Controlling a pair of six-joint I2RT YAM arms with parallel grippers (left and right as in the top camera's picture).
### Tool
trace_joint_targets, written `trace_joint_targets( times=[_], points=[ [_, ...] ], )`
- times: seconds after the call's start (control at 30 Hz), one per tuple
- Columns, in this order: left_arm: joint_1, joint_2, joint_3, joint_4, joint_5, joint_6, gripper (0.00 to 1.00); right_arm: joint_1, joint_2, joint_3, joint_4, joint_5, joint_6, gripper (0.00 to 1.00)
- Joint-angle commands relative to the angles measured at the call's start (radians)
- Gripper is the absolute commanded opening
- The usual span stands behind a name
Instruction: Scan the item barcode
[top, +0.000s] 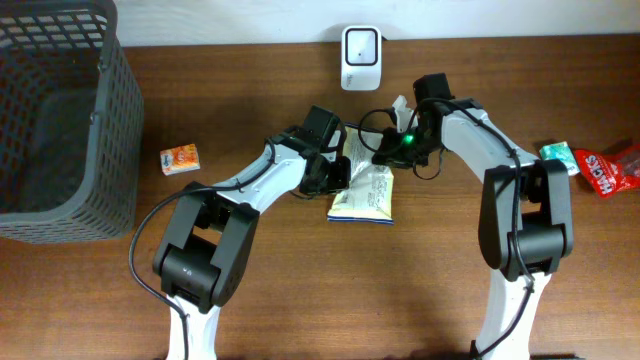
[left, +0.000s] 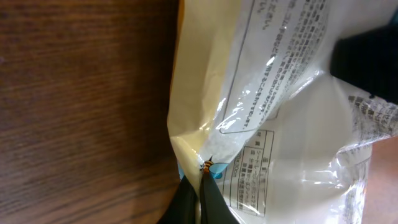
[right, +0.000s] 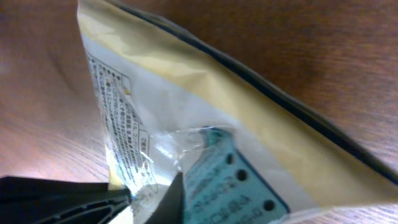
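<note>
A: What do we count on the one brown wooden table (top: 250, 85)?

B: We count one dark grey plastic mesh basket (top: 60, 120), one white box-shaped scanner (top: 360, 58), one yellow-and-white printed plastic pouch (top: 368, 192), one small orange packet (top: 179, 158), one small green packet (top: 556, 153), one red foil packet (top: 610, 168).

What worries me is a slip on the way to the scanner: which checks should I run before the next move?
1. Left claw shut on the snack packet edge: ok.
2. Right claw shut on the packet's other end: ok.
3. Barcode found and facing outward: cannot tell; only printed text shows.
4. Scanner in view at the far table edge: ok.
5. Packet lifted off the table: cannot tell.
</note>
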Motion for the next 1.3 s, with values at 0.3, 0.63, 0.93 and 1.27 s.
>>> trace_joint_targets(
  times=[0.3, 0.63, 0.93, 1.27],
  points=[
    [0.088, -0.116, 0.169, -0.292, -0.179, 0.126, 0.99, 0.044, -0.054, 0.463, -0.566, 0.497, -0.011, 0.04],
    [0.236, -0.204, 0.177, -0.408, -0.228, 0.126, 0.99, 0.305, 0.018, 0.534, -0.812, 1.056, 0.218, 0.04],
    [0.373, -0.219, 0.177, -0.542, -0.235, 0.126, 0.99, 0.405, 0.161, 0.504, -0.848, 0.957, 0.318, 0.1],
    [0.379, -0.219, 0.177, -0.58, -0.235, 0.183, 0.99, 0.426, 0.161, 0.806, -0.868, 0.515, 0.185, 0.65]
  ],
)
